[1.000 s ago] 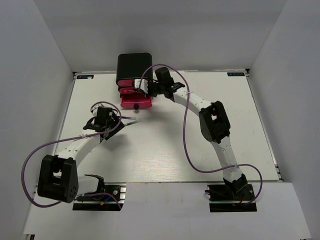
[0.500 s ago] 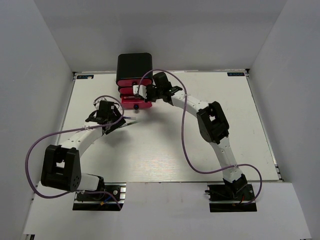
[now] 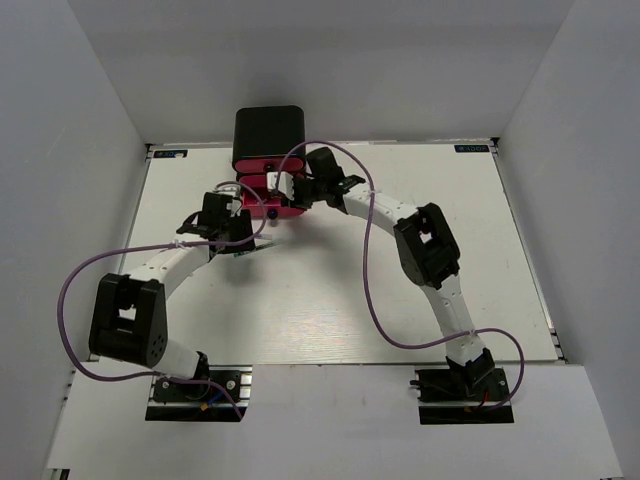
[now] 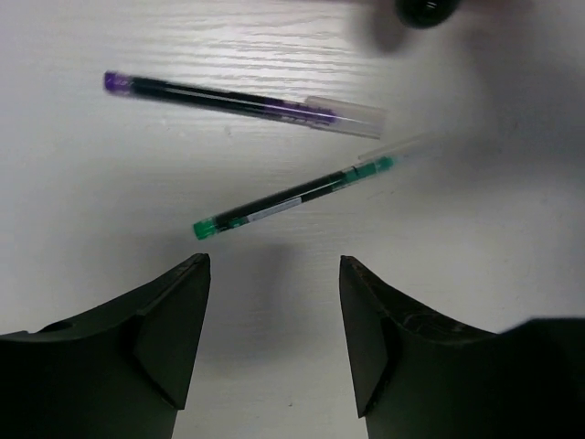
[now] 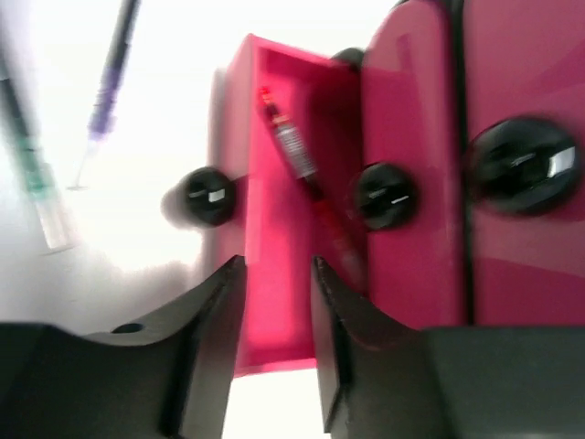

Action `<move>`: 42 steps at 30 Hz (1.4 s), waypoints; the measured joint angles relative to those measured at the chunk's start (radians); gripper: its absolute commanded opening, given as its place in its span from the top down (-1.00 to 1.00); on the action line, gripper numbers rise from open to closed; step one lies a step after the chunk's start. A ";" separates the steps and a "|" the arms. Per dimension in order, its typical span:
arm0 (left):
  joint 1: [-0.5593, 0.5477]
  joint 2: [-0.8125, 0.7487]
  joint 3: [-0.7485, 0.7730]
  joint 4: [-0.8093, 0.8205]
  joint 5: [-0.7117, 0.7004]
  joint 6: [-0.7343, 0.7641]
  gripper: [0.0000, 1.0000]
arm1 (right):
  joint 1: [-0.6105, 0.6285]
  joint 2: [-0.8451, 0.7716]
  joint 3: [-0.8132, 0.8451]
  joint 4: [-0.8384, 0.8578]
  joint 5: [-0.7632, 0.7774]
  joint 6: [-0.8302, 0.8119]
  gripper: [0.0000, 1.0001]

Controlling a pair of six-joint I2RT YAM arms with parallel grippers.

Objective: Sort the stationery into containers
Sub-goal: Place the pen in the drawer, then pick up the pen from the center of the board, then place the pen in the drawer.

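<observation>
A white table (image 3: 320, 300) with a faint wood-grain finish fills the floor of a plain booth, closed in by pale grey walls (image 3: 90, 100) on the left, right and far sides. Purple cables (image 3: 372, 260) loop over both white arms.

At the far edge of the table, left of centre, stands a black rounded-corner box (image 3: 268, 128). It holds three pink plastic drawers (image 3: 262, 165), each with a black round knob (image 5: 388, 195). The lowest drawer (image 5: 236, 119) is pulled out, and a thin red pen (image 5: 294, 151) lies slantwise inside it. The other two drawer fronts sit further back.

The right gripper (image 5: 277, 302) hangs just over the near end of the open drawer. Its fingers stand a little apart with nothing between them.

The left gripper (image 4: 274, 315) is above bare table, close in front of the drawers. Its jaws are wide apart and empty. Just beyond its fingertips a thin green pen (image 4: 292, 195) lies on the table. A dark pen with a purple end and a clear cap (image 4: 242, 101) lies a little further on. The two pens are near each other but do not touch.
</observation>
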 measured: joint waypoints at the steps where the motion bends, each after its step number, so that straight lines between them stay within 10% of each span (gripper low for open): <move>1: -0.001 0.008 0.005 0.005 0.022 0.037 -0.30 | -0.003 -0.010 -0.024 0.013 -0.004 0.021 0.30; 19: -0.005 0.287 0.121 0.072 0.145 0.451 -0.13 | -0.104 -0.597 -0.701 0.059 -0.195 0.192 0.27; 27: -0.010 0.291 0.130 0.048 0.155 0.481 0.56 | -0.134 -0.598 -0.743 0.039 -0.212 0.221 0.27; 42: -0.013 0.017 0.064 0.139 0.407 0.485 0.73 | -0.157 -0.636 -0.760 0.039 -0.251 0.232 0.29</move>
